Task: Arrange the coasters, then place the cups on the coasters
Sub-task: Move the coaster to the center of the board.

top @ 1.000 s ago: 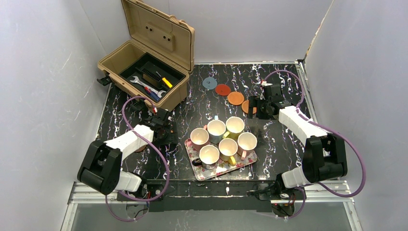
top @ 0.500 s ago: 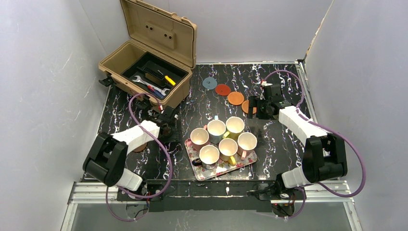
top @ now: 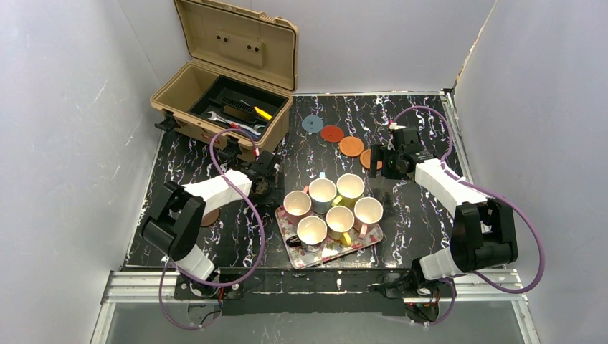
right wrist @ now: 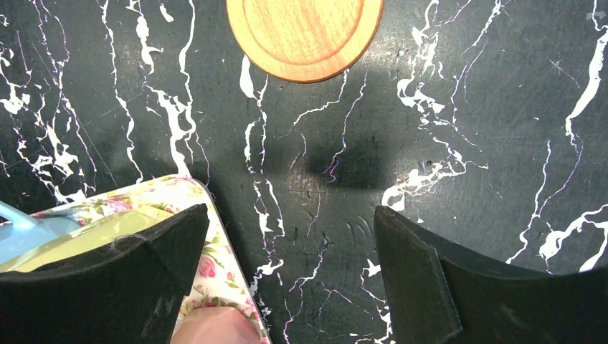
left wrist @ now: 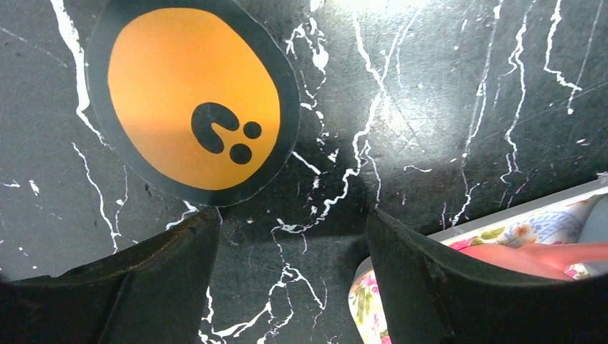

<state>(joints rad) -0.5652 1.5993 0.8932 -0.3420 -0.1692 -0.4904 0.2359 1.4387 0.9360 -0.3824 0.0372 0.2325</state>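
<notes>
While left gripper [left wrist: 290,222] and right gripper [right wrist: 290,215] hang spread, tray [right wrist: 219,269] edge beside each, coasters [right wrist: 305,36] just ahead

Open tan toolbox [top: 240,39] back-left; floral tray [top: 331,251] centre; black marbled table [top: 401,215].

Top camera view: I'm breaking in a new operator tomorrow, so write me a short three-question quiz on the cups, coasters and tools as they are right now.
1. How many cups stand on the tray?
2. True or false: one cup already stands on a coaster.
3. What does the left tool hold? A) a cup B) a coaster C) nothing

Key: 1. Six. 2. False: the coasters in view lie bare. 3. C: its jaws stand open and empty.
</notes>
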